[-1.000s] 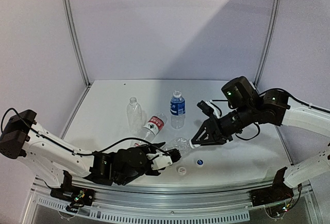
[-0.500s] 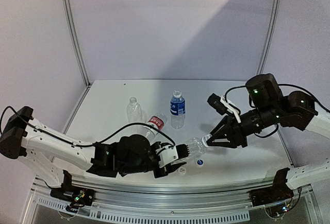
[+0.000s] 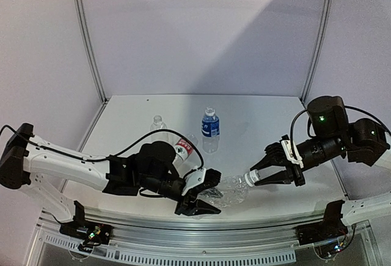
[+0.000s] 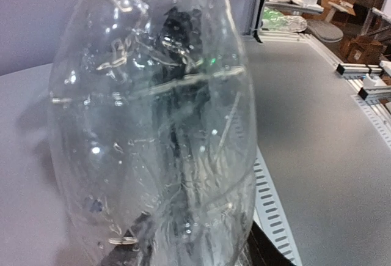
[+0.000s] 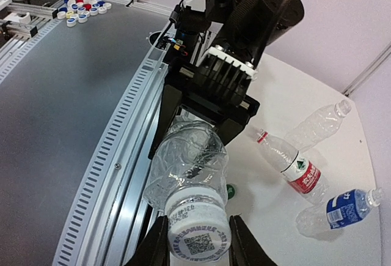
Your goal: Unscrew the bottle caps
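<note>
Over the near edge of the surface [image 3: 263, 119], the left gripper [image 3: 209, 192] is clamping its jaws around the body of an unlabelled bottle [image 3: 231, 190]. The right gripper [image 3: 254, 179] is squeezing its jaws onto that bottle's white cap [image 5: 197, 234]. Only the right wrist view is showing the cap's printed code. A red-label bottle [image 3: 183, 150] and a blue-label bottle [image 3: 210, 128] are sitting farther back, with open surface stretching right.

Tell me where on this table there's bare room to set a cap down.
Bare table lies back right, between the blue-label bottle and the right edge. Another patch is back left, beside the unlabelled bottle. The front middle is crowded: the left claw holds the clear bottle, the right claw grips its cap, the red-label bottle lies behind.
</note>
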Motion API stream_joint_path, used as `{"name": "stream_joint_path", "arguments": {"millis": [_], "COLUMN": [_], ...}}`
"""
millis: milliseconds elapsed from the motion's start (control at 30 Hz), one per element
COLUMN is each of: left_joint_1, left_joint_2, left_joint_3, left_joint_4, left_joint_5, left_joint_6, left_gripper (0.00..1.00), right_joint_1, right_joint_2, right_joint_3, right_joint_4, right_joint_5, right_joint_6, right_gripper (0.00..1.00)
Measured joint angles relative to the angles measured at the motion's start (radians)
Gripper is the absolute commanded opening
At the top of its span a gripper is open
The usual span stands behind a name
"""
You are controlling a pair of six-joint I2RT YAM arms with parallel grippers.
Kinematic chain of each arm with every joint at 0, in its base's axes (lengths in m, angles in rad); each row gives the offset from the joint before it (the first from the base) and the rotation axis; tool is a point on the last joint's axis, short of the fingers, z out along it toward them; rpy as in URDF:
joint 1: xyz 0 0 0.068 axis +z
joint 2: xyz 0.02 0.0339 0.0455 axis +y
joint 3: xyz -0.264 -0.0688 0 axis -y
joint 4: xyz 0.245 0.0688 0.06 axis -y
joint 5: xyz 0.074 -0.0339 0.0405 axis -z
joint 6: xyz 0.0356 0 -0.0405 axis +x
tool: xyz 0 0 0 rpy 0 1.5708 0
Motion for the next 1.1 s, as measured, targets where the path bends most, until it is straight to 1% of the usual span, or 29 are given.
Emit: {"name": "stream_joint_path", "arguments": {"millis": [133,200,300,400,467,533,633,700,800,833,867,933,1000,1100], "left_joint_1": [0.010,0.016,-0.007,-0.044,-0.044,-0.042,-0.038,-0.031,-0.018,-0.014,-0.009,0.000,0.002,0.005], "left_joint_2": [-0.005,-0.003,0.024,0.090,0.114,0.119,0.100,0.052,-0.063,-0.103,-0.142,-0.213,-0.253,-0.279], "left_joint_3": [0.024,0.040,0.058,0.101,0.116,0.118,0.109,0.072,-0.016,-0.045,-0.073,-0.124,-0.157,-0.192], "left_joint_4": [-0.043,-0.092,-0.220,-0.343,-0.384,-0.407,-0.395,-0.352,-0.254,-0.219,-0.185,-0.110,-0.053,0.019], "left_joint_5": [0.087,0.161,0.385,0.550,0.587,0.593,0.535,0.438,0.265,0.207,0.146,0.023,-0.090,-0.269], "left_joint_6": [-0.014,-0.021,0.044,0.098,0.114,0.118,0.103,0.081,0.049,0.039,0.029,0.013,0.002,-0.014], "left_gripper": [0.19,0.20,0.17,0.16,0.16,0.16,0.17,0.17,0.17,0.17,0.17,0.19,0.19,0.20], "right_joint_1": [0.008,0.010,-0.010,-0.025,-0.025,-0.025,-0.025,-0.025,-0.025,-0.025,-0.026,-0.035,-0.052,-0.072], "right_joint_2": [0.000,-0.001,-0.023,-0.037,-0.041,-0.043,-0.042,-0.038,-0.011,0.013,0.021,0.071,0.129,0.225], "right_joint_3": [0.015,0.017,0.024,0.025,0.025,0.025,0.025,0.025,0.025,0.028,0.029,0.047,0.079,0.143], "right_joint_4": [-0.014,-0.023,-0.027,-0.021,-0.021,-0.018,-0.005,0.015,0.047,0.050,0.052,0.045,0.038,-0.006], "right_joint_5": [0.000,0.002,0.094,0.161,0.185,0.216,0.272,0.330,0.428,0.486,0.496,0.555,0.601,0.661], "right_joint_6": [-0.066,-0.092,-0.121,-0.141,-0.146,-0.146,-0.122,-0.069,0.042,0.103,0.116,0.208,0.297,0.420], "right_gripper": [0.14,0.14,0.14,0.14,0.14,0.14,0.12,0.11,0.11,0.11,0.11,0.11,0.11,0.14]}}
